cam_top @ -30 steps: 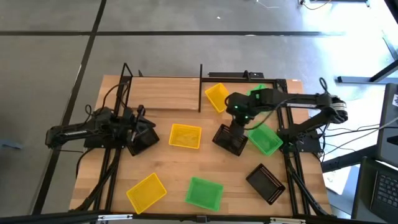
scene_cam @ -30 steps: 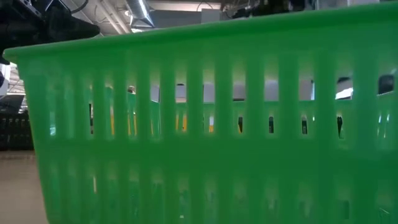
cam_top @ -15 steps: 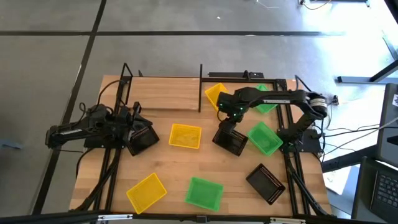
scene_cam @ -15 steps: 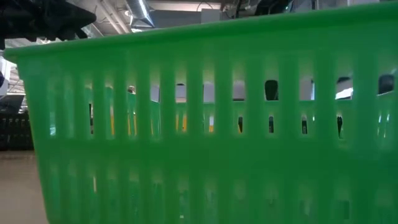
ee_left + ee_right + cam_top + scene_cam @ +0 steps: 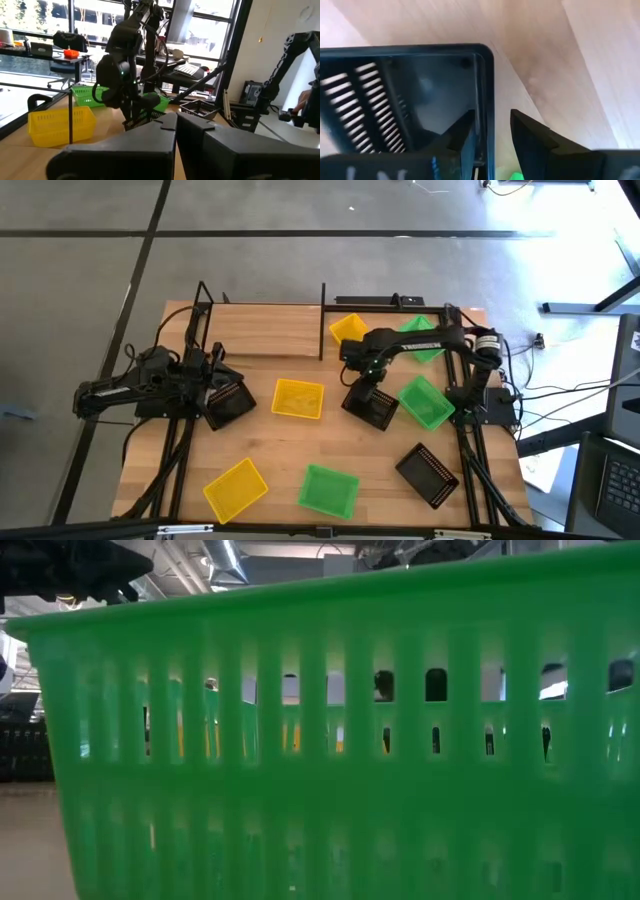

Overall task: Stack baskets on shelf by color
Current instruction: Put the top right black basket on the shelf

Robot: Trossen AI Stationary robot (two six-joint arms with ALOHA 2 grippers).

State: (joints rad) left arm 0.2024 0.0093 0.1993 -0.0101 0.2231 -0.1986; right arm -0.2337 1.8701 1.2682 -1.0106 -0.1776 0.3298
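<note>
While your right gripper [image 5: 487,135] straddles one wall of a black basket [image 5: 371,404], with one finger [image 5: 457,137] inside the wall and the other outside, you cannot tell whether they pinch it or stand just clear. In the high view that gripper [image 5: 366,380] sits near table centre, slightly toward 3 o'clock.

Your left gripper [image 5: 222,388] is shut on nothing, in the air near a second black basket [image 5: 230,395] at 9 o'clock; the left wrist view shows its fingers [image 5: 130,150] pressed together, with the basket itself out of that picture.

Much is masked. The low view is filled by the wall of a green basket [image 5: 330,740], with only slivers of room through its slots. The right arm covers part of the green basket [image 5: 424,338] on the table [image 5: 400,305] at 1 o'clock.

From above, a yellow basket [image 5: 298,398] lies at centre between your two grippers, apart from both. Another yellow basket [image 5: 347,332] sits at 12 to 1 o'clock, just beside the right arm. A green basket [image 5: 426,402] lies just right of the straddled black one, very near it. Along the 6 o'clock edge lie a yellow basket [image 5: 235,487], a green basket [image 5: 329,489] and a third black basket [image 5: 428,473], well apart. The empty shelf lies at 11 o'clock.

Only the left wrist view shows the right arm side-on above its basket [image 5: 145,117].
</note>
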